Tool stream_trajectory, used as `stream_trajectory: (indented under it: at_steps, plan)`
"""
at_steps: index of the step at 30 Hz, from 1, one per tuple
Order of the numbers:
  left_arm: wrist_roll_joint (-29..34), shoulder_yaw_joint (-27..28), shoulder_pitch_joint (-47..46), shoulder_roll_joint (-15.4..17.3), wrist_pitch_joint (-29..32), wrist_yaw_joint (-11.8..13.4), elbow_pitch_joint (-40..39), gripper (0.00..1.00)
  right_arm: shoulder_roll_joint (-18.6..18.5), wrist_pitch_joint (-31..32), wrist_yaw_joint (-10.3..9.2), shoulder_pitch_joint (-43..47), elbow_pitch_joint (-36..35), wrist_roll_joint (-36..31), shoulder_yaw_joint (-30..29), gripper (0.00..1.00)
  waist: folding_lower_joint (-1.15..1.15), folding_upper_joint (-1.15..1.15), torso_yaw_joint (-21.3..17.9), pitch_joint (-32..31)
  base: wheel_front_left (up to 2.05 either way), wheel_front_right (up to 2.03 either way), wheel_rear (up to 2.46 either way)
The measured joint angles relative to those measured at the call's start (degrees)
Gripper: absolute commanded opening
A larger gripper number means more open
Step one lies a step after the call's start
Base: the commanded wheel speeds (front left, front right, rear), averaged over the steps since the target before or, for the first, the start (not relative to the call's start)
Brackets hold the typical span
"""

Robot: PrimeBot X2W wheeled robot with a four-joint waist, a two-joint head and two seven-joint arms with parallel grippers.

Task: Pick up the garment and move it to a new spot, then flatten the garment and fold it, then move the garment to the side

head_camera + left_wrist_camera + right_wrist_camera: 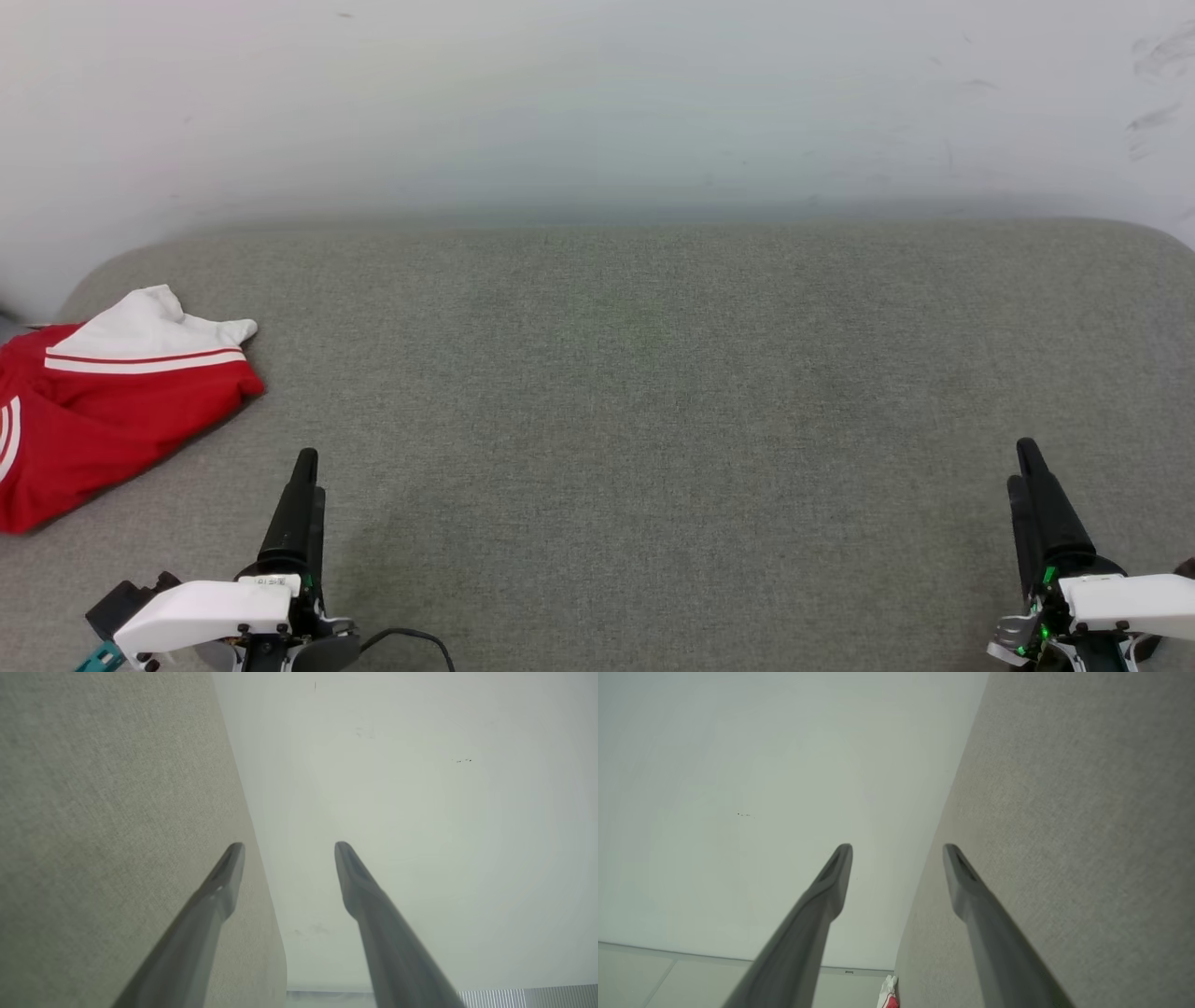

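A grey cloth-covered table [653,373] stands against a scuffed white wall [597,93]. The red shirt [103,420] lies at its nine o'clock edge, its length running roughly seven to one and the white sleeve pointing toward one. The left gripper [289,847] and right gripper [897,848] have their fingers spread and hold nothing.

The garment [112,420] at the left is looking like soft matt cloth, while the table [653,420] is showing coarse grey woven fabric, totally non-glossy.
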Motion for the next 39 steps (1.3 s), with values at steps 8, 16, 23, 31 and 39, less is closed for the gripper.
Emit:
stream_trajectory:
  at_steps: [8,16,23,31,39]
  plan:
    - [9.67,0.03,0.00,0.01,-1.90,2.38,-3.20,1.00,0.01,-1.98,0.00,0.35,-3.63,-9.83,-0.29,1.00,0.00,0.00,0.03,0.13,0.00,0.00,0.00]
    - [19.82,-1.85,0.02,0.01,-3.64,5.33,-5.92,1.00,0.02,-3.72,0.00,1.30,-7.16,-20.59,0.85,1.00,0.00,0.00,0.18,0.25,0.00,0.00,0.00]
    - [28.32,-3.38,0.20,0.02,-5.14,7.22,-7.10,1.00,0.02,-5.22,0.00,1.83,-9.31,-29.50,2.11,1.00,0.00,0.00,0.32,0.31,0.00,0.00,0.00]
    - [36.59,-4.88,0.98,0.03,-6.61,8.60,-7.22,1.00,0.02,-6.70,0.00,3.02,-10.28,-38.53,3.67,1.00,0.00,0.00,0.50,0.34,0.00,0.00,0.00]
    - [43.26,-6.02,1.21,0.03,-8.12,9.16,-7.28,1.00,0.02,-8.16,0.00,3.94,-9.82,-45.44,4.39,1.00,0.00,0.00,0.68,0.31,0.00,0.00,0.00]
